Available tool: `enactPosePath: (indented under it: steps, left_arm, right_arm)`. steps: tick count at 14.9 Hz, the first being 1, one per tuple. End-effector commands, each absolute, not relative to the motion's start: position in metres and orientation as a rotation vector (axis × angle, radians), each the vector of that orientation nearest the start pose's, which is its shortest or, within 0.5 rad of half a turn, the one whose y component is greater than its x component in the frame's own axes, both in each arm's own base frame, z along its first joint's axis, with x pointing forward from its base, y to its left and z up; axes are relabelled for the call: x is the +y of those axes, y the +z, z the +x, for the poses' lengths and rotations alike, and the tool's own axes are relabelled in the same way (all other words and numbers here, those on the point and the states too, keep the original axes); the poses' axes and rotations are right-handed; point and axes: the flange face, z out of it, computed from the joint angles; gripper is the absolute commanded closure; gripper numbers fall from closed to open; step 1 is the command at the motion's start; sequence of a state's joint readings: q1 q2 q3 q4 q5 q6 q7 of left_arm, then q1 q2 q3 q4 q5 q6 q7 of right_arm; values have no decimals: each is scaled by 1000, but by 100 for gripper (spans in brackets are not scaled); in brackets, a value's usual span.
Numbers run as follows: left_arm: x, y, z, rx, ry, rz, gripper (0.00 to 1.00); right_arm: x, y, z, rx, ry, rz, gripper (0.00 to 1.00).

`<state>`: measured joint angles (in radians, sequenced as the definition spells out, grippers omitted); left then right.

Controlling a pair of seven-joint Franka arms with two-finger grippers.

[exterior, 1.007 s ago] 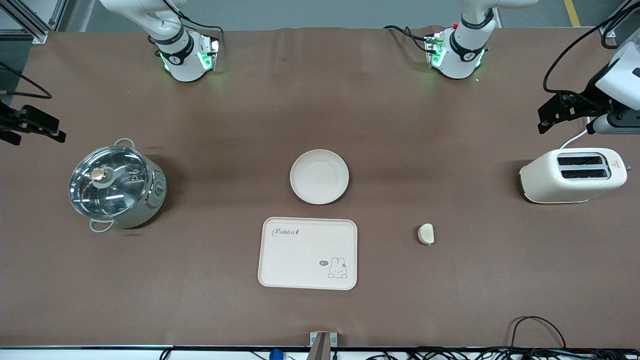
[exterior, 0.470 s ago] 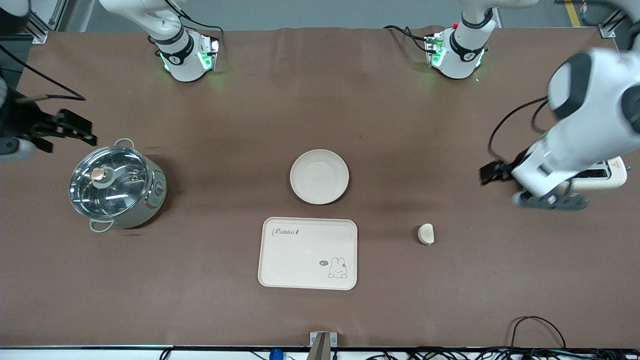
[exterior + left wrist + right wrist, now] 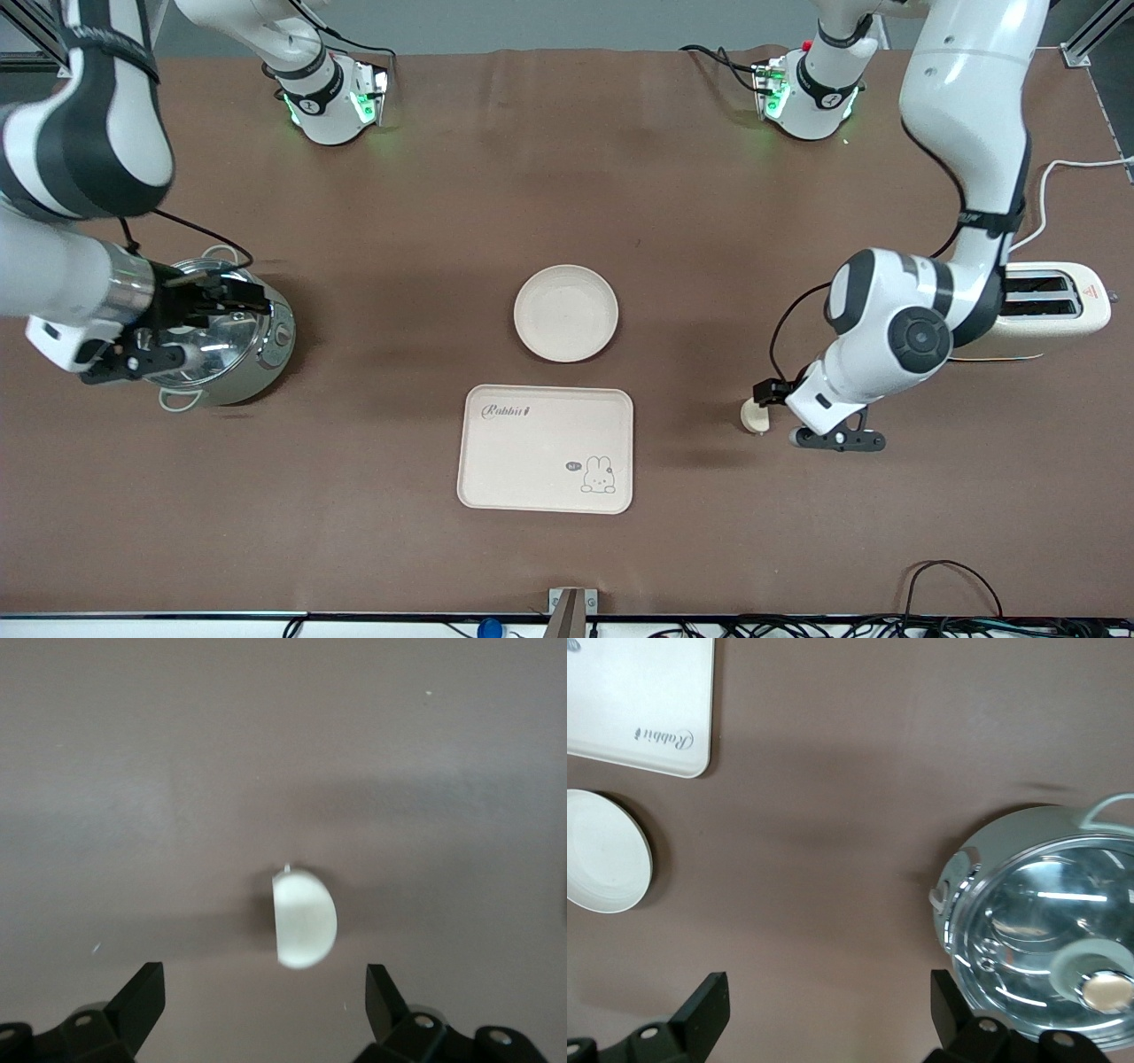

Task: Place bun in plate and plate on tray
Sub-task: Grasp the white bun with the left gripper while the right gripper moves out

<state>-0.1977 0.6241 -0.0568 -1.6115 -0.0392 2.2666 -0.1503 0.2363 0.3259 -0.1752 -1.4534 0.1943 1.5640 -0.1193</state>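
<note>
The bun (image 3: 753,415) lies on the brown table, beside the tray (image 3: 545,448) toward the left arm's end. The round plate (image 3: 565,313) sits empty, farther from the front camera than the tray. My left gripper (image 3: 797,416) hangs open just over the bun's edge. In the left wrist view the bun (image 3: 303,917) lies just ahead of the gap between the open fingers of the left gripper (image 3: 266,1001). My right gripper (image 3: 177,330) is open and empty over the pot; the right gripper (image 3: 824,1010) sees the plate (image 3: 598,850) and the tray (image 3: 638,700) farther off.
A steel pot with a glass lid (image 3: 266,341) stands toward the right arm's end, partly under the right hand; it also shows in the right wrist view (image 3: 1045,921). A white toaster (image 3: 1054,306) stands toward the left arm's end, partly hidden by the left arm.
Both arms swung in from the table's ends. The left gripper came down from near the toaster to over the bun. The right gripper moved over the pot. Bun, plate and tray have not moved.
</note>
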Motion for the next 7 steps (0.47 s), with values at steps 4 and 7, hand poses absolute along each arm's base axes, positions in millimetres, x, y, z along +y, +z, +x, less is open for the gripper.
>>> enactPosePath:
  steps: [4,7]
  left_arm:
    - [-185,218,673,25,-64,-3287,20]
    - [-194,207,667,-16,-67,-3312,42]
  right_arm:
    - [130,471,633,-363,296,-2957,0]
    - [148,461,633,-406,310,-2953,0]
